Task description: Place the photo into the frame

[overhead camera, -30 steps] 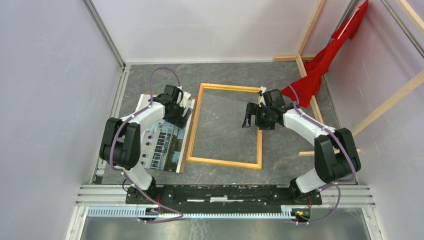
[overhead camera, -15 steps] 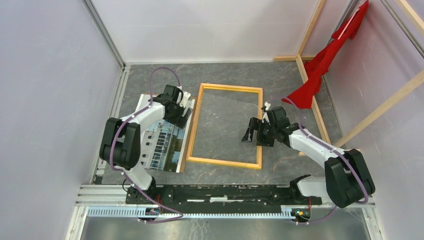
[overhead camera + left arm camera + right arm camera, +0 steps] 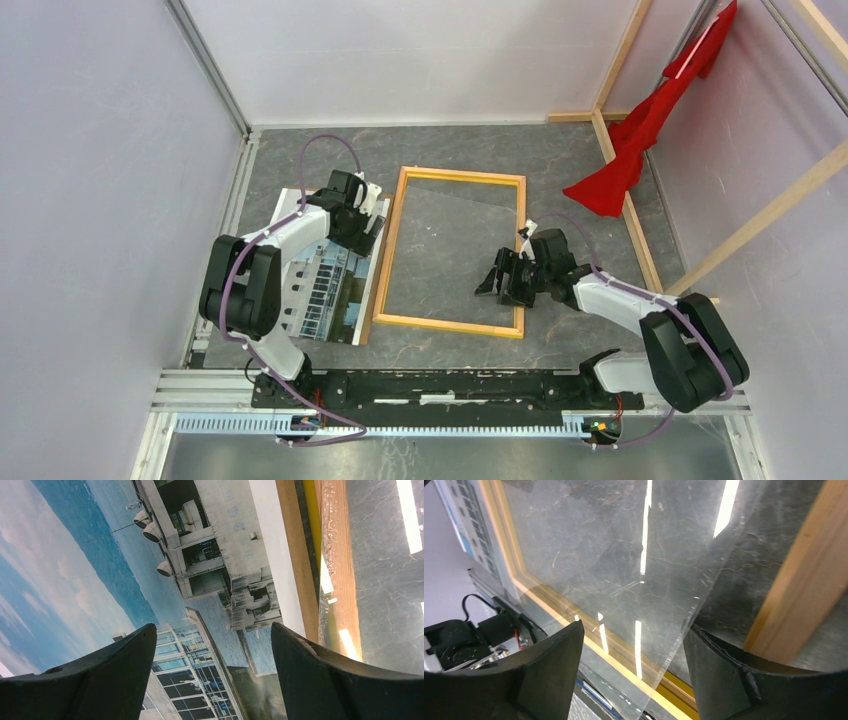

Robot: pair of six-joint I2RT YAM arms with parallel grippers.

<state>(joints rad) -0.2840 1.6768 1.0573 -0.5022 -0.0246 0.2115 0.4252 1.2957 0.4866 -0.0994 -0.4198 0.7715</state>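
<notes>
The left gripper (image 3: 212, 630) is spread wide and empty. Its jaws straddle the right margin of the photo (image 3: 75, 560), which lies picture-up on the table (image 3: 450, 155) just left of the frame (image 3: 455, 325), not yet in it. The right gripper (image 3: 634, 627) is likewise parted with nothing between its jaws, low over a clear sheet (image 3: 624, 550) inside the frame near the right rail (bare wood faces up, so the frame seems to lie face down).

The photo is flat and glossy, so fingers closing on its edge could skid. They could also catch the brown board (image 3: 295, 555) beneath it, lifting both or creasing the print. The frame's left rail lies close beside that edge, and a finger coming down there could knock the frame out of place. The clear sheet looks askew, though reflections make its edges hard to trace. If it is not seated, the photo would rest on a raised corner, and a push from the right gripper might slide it further.
</notes>
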